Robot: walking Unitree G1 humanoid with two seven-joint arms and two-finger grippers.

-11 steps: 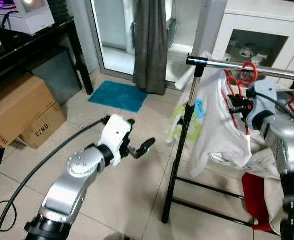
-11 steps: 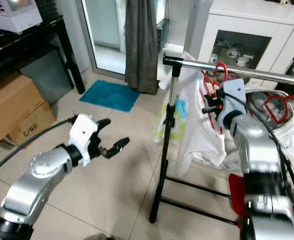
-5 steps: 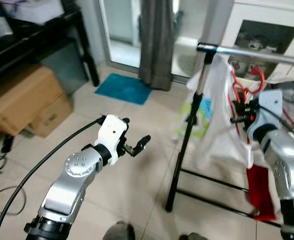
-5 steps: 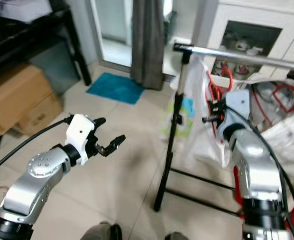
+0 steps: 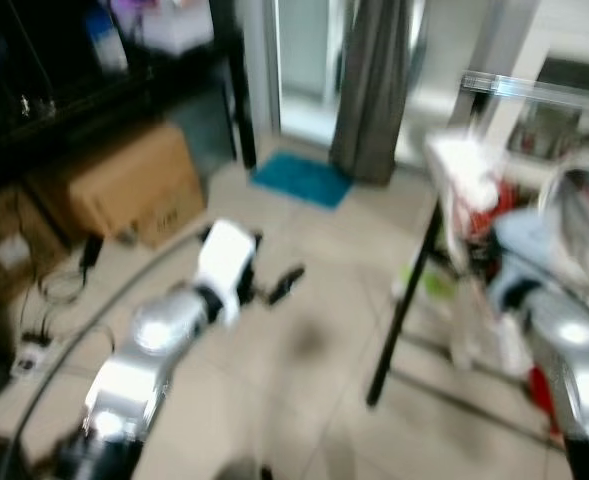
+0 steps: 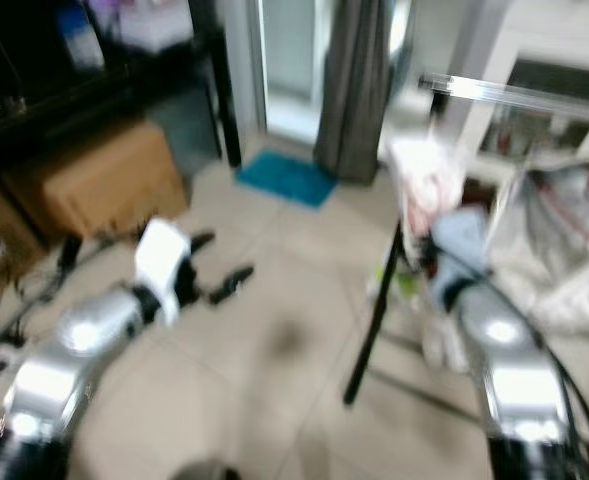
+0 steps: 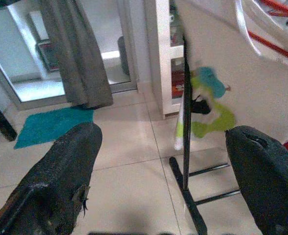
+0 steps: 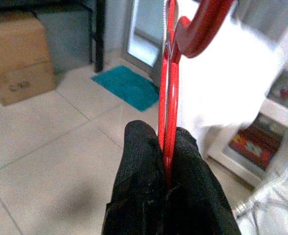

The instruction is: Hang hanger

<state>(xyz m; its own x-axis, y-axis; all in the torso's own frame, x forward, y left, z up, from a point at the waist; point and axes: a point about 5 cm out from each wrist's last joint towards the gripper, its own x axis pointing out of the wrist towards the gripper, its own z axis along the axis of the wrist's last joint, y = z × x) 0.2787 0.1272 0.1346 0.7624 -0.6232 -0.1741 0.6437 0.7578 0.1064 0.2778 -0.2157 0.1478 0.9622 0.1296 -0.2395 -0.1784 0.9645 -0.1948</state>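
Red hanger clamped tight in right tool; left tool wide apart, empty.

My left gripper hangs out front, fingers spread wide; my right gripper is pinched tight.

No text or label is legible in these frames.

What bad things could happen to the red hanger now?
The right gripper pinches only the thin wire of the red hanger, so it might twist or slip. The head views are blurred, so the hook could miss the rail. The white shirt hanging there might snag it.
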